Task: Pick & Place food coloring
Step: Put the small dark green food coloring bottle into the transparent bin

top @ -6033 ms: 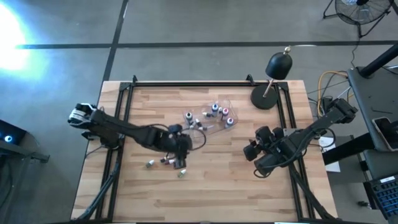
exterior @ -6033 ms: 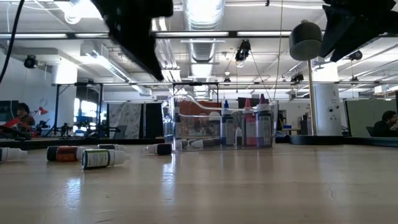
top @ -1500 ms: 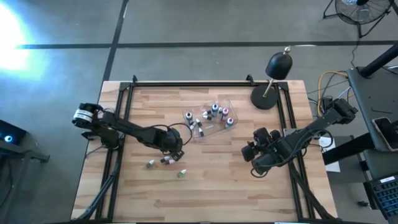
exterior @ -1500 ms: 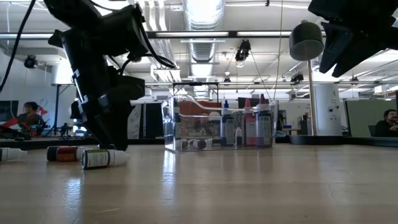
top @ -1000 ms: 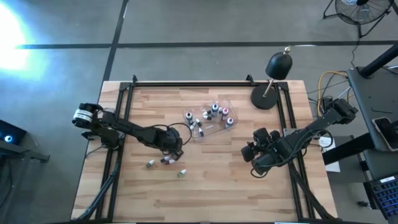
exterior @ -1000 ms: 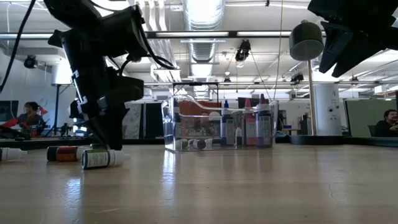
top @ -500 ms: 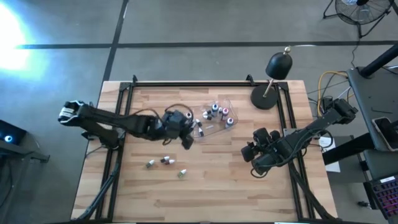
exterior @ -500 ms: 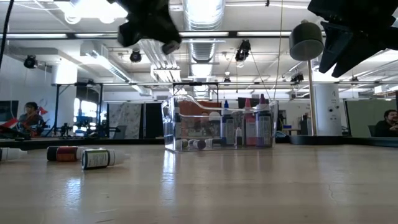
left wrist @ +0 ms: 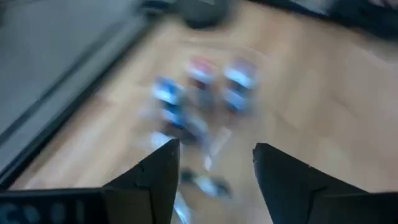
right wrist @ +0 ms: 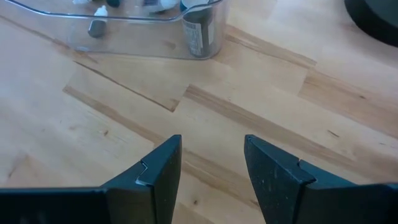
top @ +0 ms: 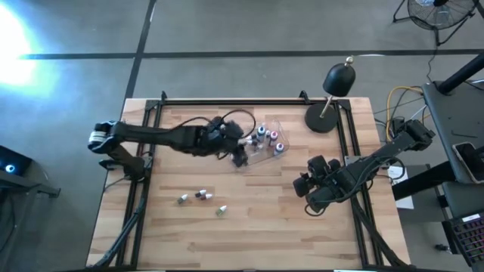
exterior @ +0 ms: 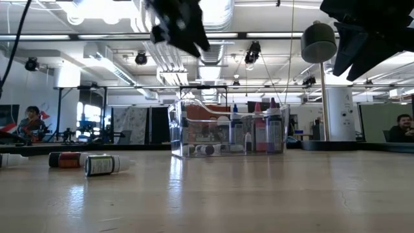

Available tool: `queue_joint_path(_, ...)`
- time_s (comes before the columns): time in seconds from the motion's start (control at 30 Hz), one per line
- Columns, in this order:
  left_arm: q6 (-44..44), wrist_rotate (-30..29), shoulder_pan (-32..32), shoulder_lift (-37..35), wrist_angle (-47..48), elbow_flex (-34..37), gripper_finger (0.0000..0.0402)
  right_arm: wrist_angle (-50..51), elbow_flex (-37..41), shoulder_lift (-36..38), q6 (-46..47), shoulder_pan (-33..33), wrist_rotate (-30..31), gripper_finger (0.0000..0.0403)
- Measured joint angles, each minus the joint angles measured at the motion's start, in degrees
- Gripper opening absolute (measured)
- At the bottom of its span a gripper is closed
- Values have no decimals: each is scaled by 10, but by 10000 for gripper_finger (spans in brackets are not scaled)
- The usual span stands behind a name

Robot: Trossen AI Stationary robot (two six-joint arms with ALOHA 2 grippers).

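The clear tub (top: 266, 153) stands at the table's far middle with several food coloring bottles (top: 265, 136) upright or lying in it. My left gripper (top: 240, 156) hangs high over the tub's left end, open and with nothing between its fingers (left wrist: 214, 149). Four more bottles (top: 203, 195) lie on their sides on the wood nearer the front left, also showing in the low view (exterior: 103, 165). My right gripper (right wrist: 211, 143) stands open and still over bare wood right of the tub (right wrist: 155, 31).
A black desk lamp (top: 333, 98) stands at the far right corner, its shade (exterior: 318, 42) high over the table. Dark frame rails (top: 151, 128) run along the table's left, far and right sides. Bare wood lies across the near half.
My left gripper has risen from the table by the loose bottles. It went toward the far edge and to the right until it hung over the tub, rolling as it went. The four loose bottles have stayed where they were.
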State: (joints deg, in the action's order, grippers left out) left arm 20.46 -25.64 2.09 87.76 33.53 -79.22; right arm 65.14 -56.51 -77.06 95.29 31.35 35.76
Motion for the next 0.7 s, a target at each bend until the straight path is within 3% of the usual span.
queue_joint_path(0.13, -64, 91, 83, -48, 102, -4, 182, 0, 0, 0, -9, 0, -3, 169)
queue_joint_path(0.23, -33, 120, 145, -57, 199, 29, 182, -2, 1, 0, -32, 0, -2, 169)
queue_joint_path(0.3, 40, 144, 179, -57, 246, 66, 182, -2, 1, 0, -44, 0, -2, 169)
queue_joint_path(0.43, 246, 174, 234, -58, 247, 154, 182, -4, 2, 0, -53, 0, 1, 169)
queue_joint_path(0.57, 468, 196, 250, -55, 246, 226, 183, -5, 2, 0, -53, -1, 5, 169)
queue_joint_path(0.7, 566, 223, 252, -55, 240, 256, 183, -6, 2, 0, -55, -1, 16, 169)
